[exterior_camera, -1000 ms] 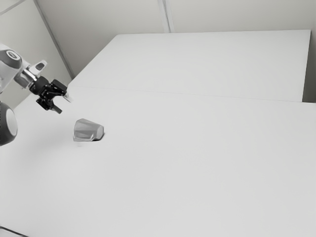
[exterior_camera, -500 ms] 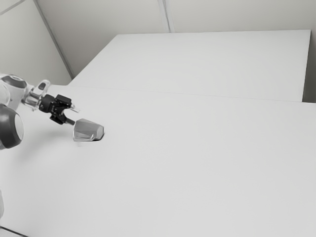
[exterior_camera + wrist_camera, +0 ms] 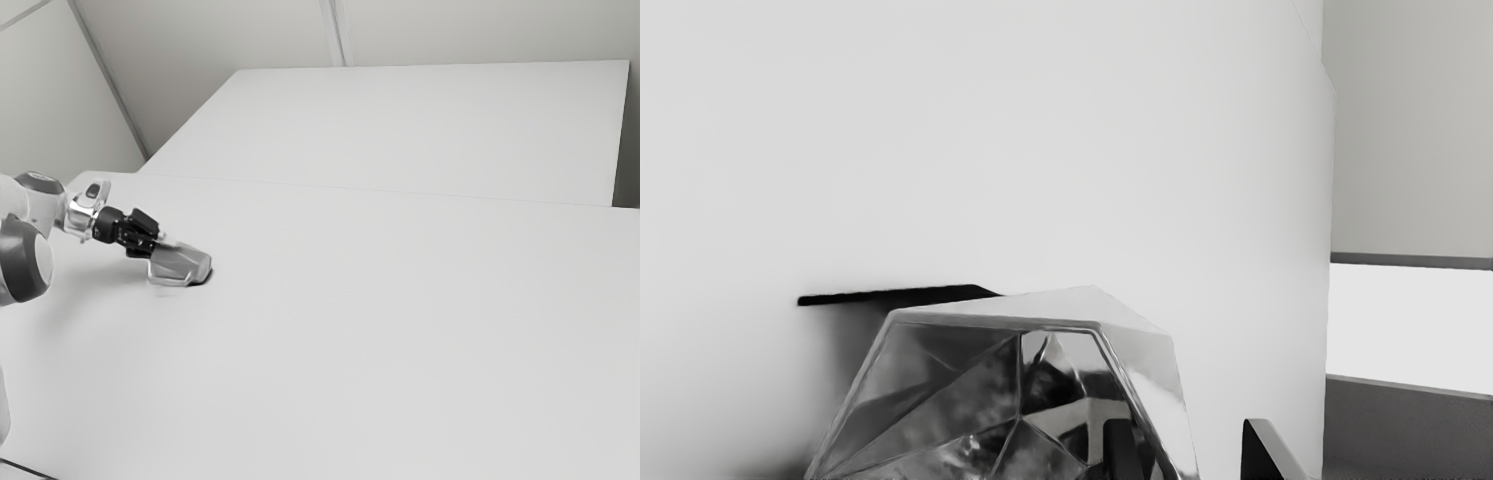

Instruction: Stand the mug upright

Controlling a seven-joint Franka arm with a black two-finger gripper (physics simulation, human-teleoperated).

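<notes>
**One mug [image 3: 180, 265] down on its side, tool [image 3: 1186, 433] astride its wall!**

And the tool is right in at the mouth, its fingers spread: one inside the mug, the other outside, a visible gap between that outer finger and the wall. No pinch here! The mug lies on the tabletop [image 3: 380, 330], mouth toward the arm, base toward the exterior view's right.

Now the danger. Close off-centre, and the inner finger could drag that wall sideways before the outer one meets it. Those slanting facets could slip, letting the mug roll or twist. Push deeper, and the whole thing may skid away base first. Tip it up with a thin bite on the rim, and it could swing and drop back.

Edges next: the rim stands right between the fingers, so sideways play is tight. Beyond the base, tabletop spreads broadly toward the exterior view's right, good turning room, with the wall panels [image 3: 480, 30] farther off behind.
</notes>
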